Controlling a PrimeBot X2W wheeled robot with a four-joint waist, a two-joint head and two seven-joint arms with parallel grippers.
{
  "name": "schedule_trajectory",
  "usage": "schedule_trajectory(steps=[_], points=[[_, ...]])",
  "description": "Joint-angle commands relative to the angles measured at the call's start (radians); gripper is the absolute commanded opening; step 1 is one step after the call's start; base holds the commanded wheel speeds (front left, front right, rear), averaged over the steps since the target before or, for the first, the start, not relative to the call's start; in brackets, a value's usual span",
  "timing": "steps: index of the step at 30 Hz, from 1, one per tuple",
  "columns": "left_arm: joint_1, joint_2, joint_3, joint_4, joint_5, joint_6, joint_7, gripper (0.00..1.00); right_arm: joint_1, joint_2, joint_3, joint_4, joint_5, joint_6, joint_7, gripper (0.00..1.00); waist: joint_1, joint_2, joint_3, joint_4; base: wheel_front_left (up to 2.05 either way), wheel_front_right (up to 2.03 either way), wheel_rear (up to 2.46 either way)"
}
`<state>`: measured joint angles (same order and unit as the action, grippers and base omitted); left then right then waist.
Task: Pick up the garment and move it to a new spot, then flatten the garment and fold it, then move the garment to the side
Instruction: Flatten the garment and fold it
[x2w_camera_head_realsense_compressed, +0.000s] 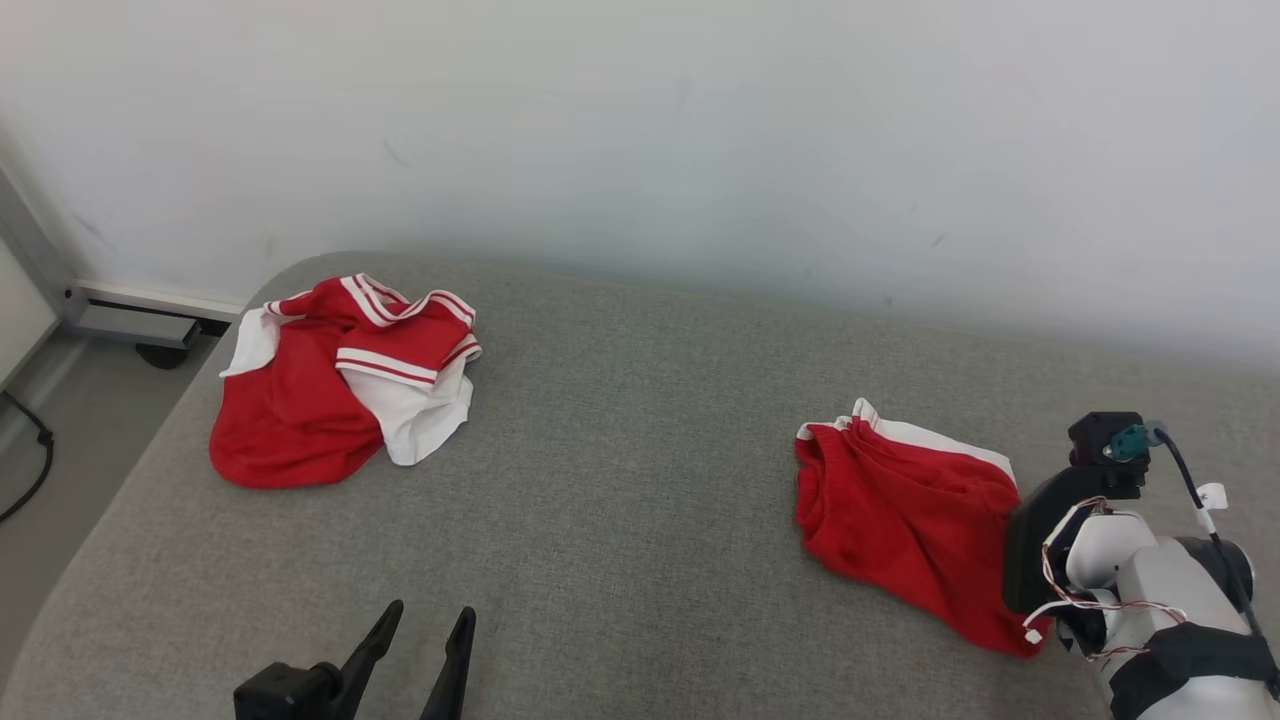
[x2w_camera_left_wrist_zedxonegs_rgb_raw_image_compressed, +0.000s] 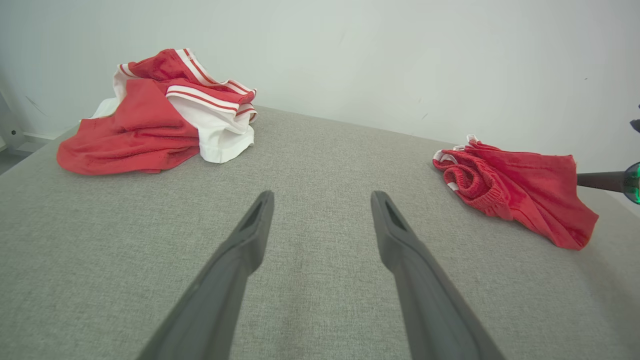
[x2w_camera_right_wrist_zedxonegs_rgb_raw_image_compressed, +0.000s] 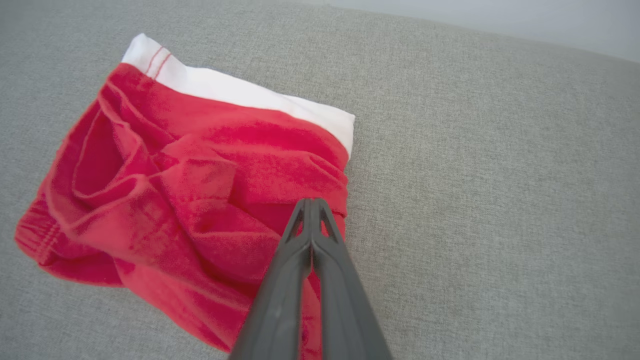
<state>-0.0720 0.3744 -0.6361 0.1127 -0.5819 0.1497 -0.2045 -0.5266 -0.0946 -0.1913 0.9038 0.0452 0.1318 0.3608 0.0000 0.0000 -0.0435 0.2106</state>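
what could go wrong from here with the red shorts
1. The right claw is shut at a crumpled fold of the red shorts; a thin pinch might slip, or lift them bunched.
2. The left claw hangs open well away from them, so flattening may start one-handed.
3. Dropping them near the jersey could tangle both.

A grey woven worktop (x2w_camera_head_realsense_compressed: 620, 480) with a rounded far-left corner stands against a pale wall (x2w_camera_head_realsense_compressed: 700, 130) that bears a few faint dark scuffs. A crumpled red jersey (x2w_camera_head_realsense_compressed: 300, 410) with white panels and red-and-white striped trim lies on the worktop near that far-left corner. Left of the worktop, a grey metal rail (x2w_camera_head_realsense_compressed: 130, 320) runs along the foot of the wall above a dark caster (x2w_camera_head_realsense_compressed: 160, 355), and a black cable (x2w_camera_head_realsense_compressed: 45, 445) curves over the grey floor (x2w_camera_head_realsense_compressed: 100, 400).
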Motion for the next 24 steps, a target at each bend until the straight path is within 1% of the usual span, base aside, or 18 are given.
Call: schedule_trajectory(steps=[1,7,11,16,17,20,24], points=[[-0.012,0.004,0.000,0.004,-0.008,0.000,-0.006,1.00,0.011,0.005,0.009,-0.006,0.011,-0.002,-0.002,0.00,0.0000,0.0000,0.001,0.009,0.00,0.00,0.00],[-0.014,0.005,-0.004,0.008,-0.009,-0.002,-0.007,1.00,0.021,0.024,0.048,-0.016,0.043,-0.002,0.033,0.00,0.0000,0.0000,0.000,0.026,0.00,0.00,0.00],[-0.011,0.006,-0.004,0.009,-0.014,0.001,-0.008,1.00,0.031,0.034,0.093,-0.033,0.098,-0.002,0.093,0.00,0.0000,0.0000,-0.002,0.032,0.00,0.00,0.00],[-0.005,0.008,-0.003,0.009,-0.019,0.006,-0.008,1.00,0.054,0.041,0.173,-0.102,0.176,-0.002,0.161,0.00,0.0000,0.0000,-0.005,0.030,0.00,0.00,0.00],[-0.005,0.008,-0.003,0.009,-0.019,0.006,-0.008,1.00,0.054,0.041,0.173,-0.102,0.176,-0.002,0.161,0.00,0.0000,0.0000,-0.005,0.030,0.00,0.00,0.00],[-0.002,0.010,-0.004,0.007,-0.019,0.005,-0.010,1.00,0.074,0.041,0.222,-0.159,0.205,-0.002,0.186,0.00,0.0000,0.0000,-0.006,0.026,0.00,0.00,0.00],[0.000,0.007,-0.006,0.007,-0.021,0.005,-0.012,1.00,0.106,0.042,0.263,-0.221,0.234,-0.002,0.215,0.00,0.0000,0.0000,-0.008,0.022,0.00,0.00,0.00]])
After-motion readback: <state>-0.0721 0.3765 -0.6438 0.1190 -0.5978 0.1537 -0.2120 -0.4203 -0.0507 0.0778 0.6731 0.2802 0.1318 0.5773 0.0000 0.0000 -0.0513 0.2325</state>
